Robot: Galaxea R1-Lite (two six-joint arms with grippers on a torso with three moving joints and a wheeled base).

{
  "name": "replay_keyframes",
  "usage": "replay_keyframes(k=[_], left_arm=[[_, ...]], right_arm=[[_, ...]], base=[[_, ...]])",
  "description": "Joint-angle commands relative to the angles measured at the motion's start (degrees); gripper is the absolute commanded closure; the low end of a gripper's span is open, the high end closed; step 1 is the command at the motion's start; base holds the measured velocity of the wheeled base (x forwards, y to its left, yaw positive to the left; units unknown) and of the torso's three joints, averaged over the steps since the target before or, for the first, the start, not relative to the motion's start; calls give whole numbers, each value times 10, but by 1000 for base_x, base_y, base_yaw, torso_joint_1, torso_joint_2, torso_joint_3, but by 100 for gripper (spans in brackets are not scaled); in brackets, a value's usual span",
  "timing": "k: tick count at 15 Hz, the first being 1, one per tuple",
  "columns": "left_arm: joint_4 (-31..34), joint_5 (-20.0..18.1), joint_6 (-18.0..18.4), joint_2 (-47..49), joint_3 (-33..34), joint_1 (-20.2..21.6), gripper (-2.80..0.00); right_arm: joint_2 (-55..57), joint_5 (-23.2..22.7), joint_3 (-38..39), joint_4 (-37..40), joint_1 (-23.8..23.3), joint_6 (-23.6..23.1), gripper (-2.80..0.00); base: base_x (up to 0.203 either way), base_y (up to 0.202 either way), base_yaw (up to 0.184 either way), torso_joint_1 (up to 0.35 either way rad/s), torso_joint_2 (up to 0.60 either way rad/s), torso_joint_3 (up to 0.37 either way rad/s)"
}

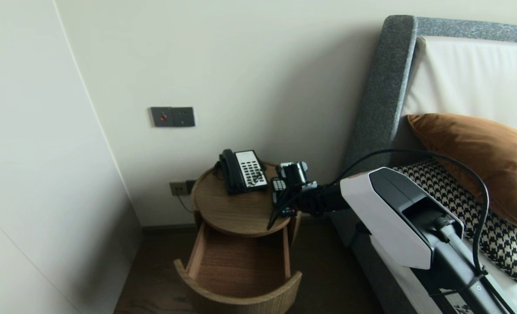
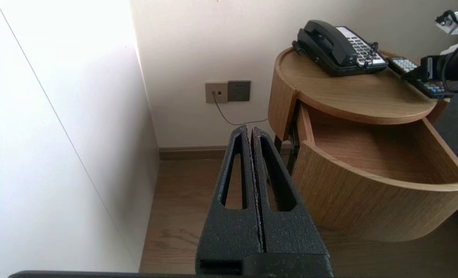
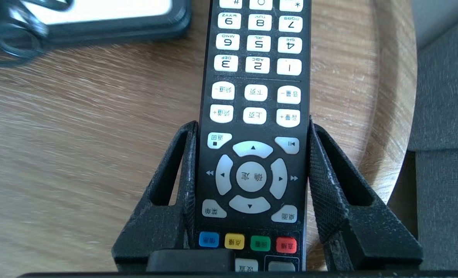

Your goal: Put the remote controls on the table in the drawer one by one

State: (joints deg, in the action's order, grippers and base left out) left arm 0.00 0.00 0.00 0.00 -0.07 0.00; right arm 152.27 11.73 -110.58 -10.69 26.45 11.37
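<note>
Fingers (image 3: 190, 162) of the right gripper (image 3: 252, 121), over the round bedside table (image 1: 236, 209) above its open drawer (image 1: 241, 301) and beside the telephone (image 1: 243, 170), clamp the remote (image 3: 256, 92) lying near the table's bed-side edge, so the grasp seems made and the next move likely calls for a level lift, while the left gripper (image 2: 251, 129) hangs pressed together low by the drawer.

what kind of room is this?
Probably a hotel bedroom: padded headboard with a brown cushion, round bedside table carrying a corded phone, and a TV remote in the right pincer.

The white-shelled right arm (image 1: 363, 196) carries a looped black cable (image 1: 415, 151) and textured black slotted fingers (image 3: 344, 193).
</note>
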Motion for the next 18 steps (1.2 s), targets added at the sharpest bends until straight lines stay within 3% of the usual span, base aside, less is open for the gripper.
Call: replay_keyframes(k=[1, 6, 11, 18], left_arm=[[0, 0, 0, -1, 0, 0, 0], [0, 0, 0, 0, 0, 0, 0], [0, 0, 0, 0, 0, 0, 0], [0, 0, 0, 0, 0, 0, 0]], right_arm=[[-8, 0, 0, -2, 0, 1, 0], [-37, 4, 19, -4, 1, 2, 0], [-108, 3, 89, -24, 6, 3, 0], [-175, -3, 182, -71, 72, 3, 0]], base=[[0, 0, 0, 0, 0, 0], [0, 0, 0, 0, 0, 0], [0, 0, 0, 0, 0, 0], [0, 0, 0, 0, 0, 0]])
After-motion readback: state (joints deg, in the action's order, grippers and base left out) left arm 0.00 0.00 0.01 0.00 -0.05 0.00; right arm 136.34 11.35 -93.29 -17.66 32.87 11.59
